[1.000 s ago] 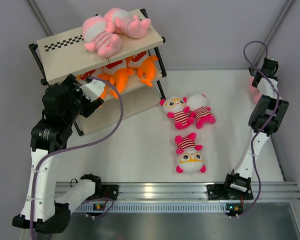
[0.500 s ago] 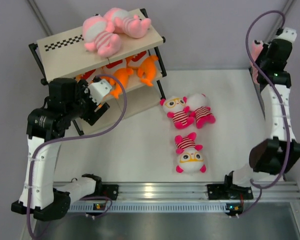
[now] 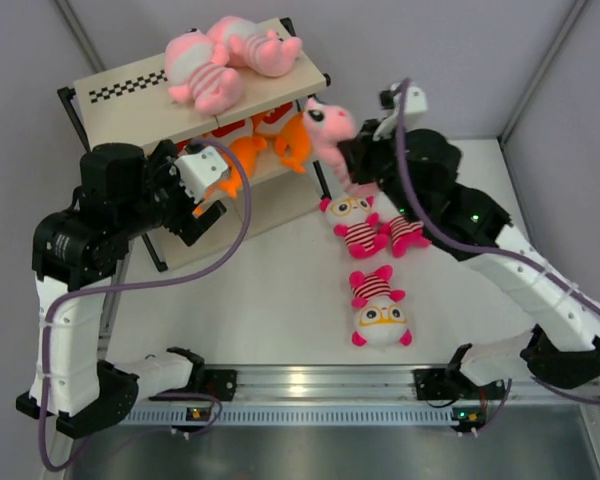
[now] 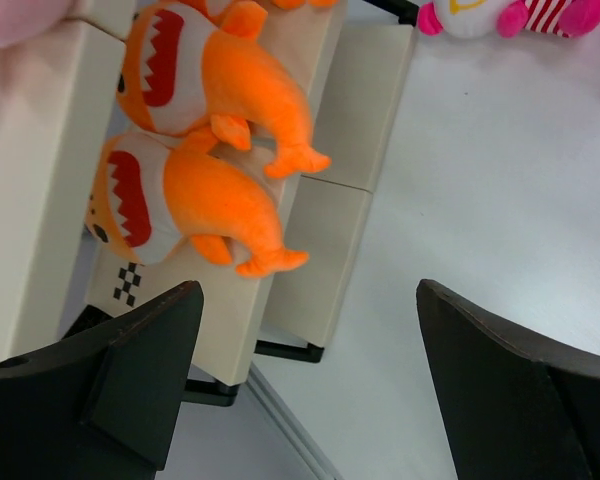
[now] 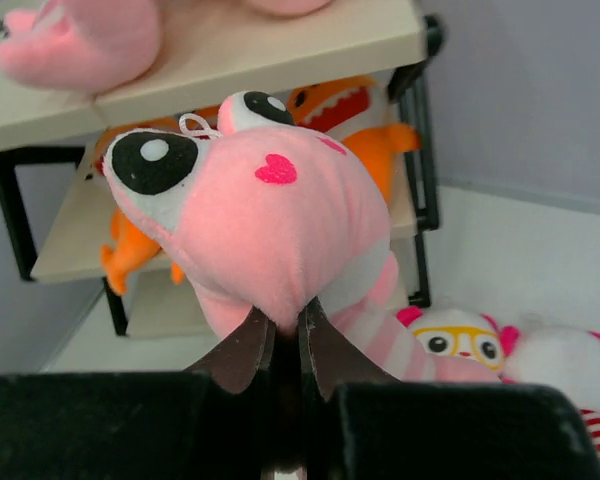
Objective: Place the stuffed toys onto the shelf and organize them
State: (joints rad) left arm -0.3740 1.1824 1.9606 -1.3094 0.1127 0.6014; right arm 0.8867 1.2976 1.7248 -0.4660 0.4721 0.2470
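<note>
My right gripper (image 3: 352, 160) is shut on a pale pink stuffed toy (image 3: 330, 132), held in the air by the right end of the shelf (image 3: 130, 115). In the right wrist view the pads pinch the underside of that toy (image 5: 260, 220). Two more pink toys (image 3: 220, 62) lie on the top board. Orange toys (image 3: 265, 140) lie on the middle board, seen close in the left wrist view (image 4: 195, 200). My left gripper (image 3: 215, 192) hangs open and empty in front of the shelf's left part. Three white-headed toys (image 3: 380, 312) lie on the table.
The shelf's black frame posts (image 3: 322, 180) stand close to the held toy and to two white-headed toys (image 3: 358, 225). The lowest board (image 4: 325, 235) is bare in the left wrist view. Grey walls enclose the table on the back and right.
My right arm has swung from the far right wall over to the shelf's right end, carrying the pink toy. My left gripper has drawn back a little from the shelf.
</note>
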